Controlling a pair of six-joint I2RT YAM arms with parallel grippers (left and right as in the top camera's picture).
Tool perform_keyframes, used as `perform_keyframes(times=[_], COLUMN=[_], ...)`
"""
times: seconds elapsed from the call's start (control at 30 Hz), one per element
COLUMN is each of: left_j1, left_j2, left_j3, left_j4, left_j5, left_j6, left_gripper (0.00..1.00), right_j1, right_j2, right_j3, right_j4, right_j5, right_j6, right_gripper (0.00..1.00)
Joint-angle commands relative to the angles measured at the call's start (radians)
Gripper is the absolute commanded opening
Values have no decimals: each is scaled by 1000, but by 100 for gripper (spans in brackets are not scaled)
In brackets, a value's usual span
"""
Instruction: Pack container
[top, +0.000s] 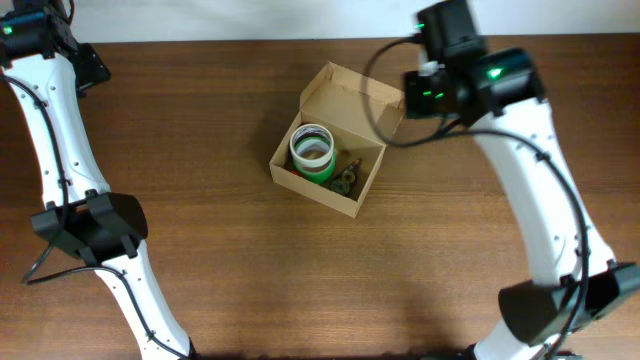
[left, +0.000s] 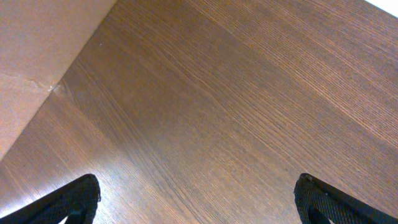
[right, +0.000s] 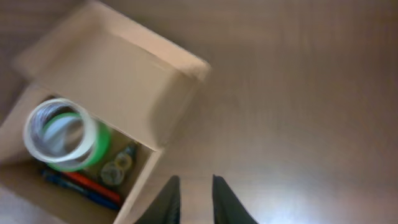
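The container (top: 360, 194) is a small tan cardboard box on the wooden table, with its flap lid (top: 352, 96) standing open at the back. Inside it a white tape roll stacked on a green one (top: 312, 150) sits beside small clear tape rolls (top: 346, 178). The right wrist view shows the container (right: 134, 93) at the left, holding the stacked rolls (right: 62, 134), small rolls (right: 115, 171) and red and blue markers (right: 81, 185). My right gripper (right: 193, 186) hovers just right of the box wall, its fingers only narrowly apart and empty. My left gripper (left: 199, 199) is wide open over bare wood.
The left arm (top: 60, 150) reaches to the far left corner of the table, well away from the box. The tan floor beyond the table's left edge fills the upper left of the left wrist view. The table's back edge (top: 230, 40) runs along the top.
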Motion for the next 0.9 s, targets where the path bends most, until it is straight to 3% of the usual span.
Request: perform_keyframes(times=[0.0,0.2,0.43,0.53,0.63,0.77,0.87], left_j1=[4,5,4,4,4,2,-16], left_j2=[-34,-34,-34,-34,-34,-34,-34], left_j3=[-5,-5,-5,-5,-5,-5,-25], left_j4=[-1,-1,39,79,68,71,77], left_j5=[0,0,4,166,416,518,518], left_j6=[12,12,-9,-84,-68,-45,-19], left_gripper=[100,100,100,100,100,100,66], right_j1=[-89,-186,-199,-199,-199,-195,-190], right_j2=[35,40,93,162,240,337,396], right_j3=[-10,-19,-24,-24,-24,-24,-24], right_j4=[-36,-62,-61,-52,-31,12,44], right_j5=[-145,-192,-262,-307,-356,-417,-434], right_j6=[131,127,128,139,177,212,237], right_gripper=[16,16,17,16,12,8,5])
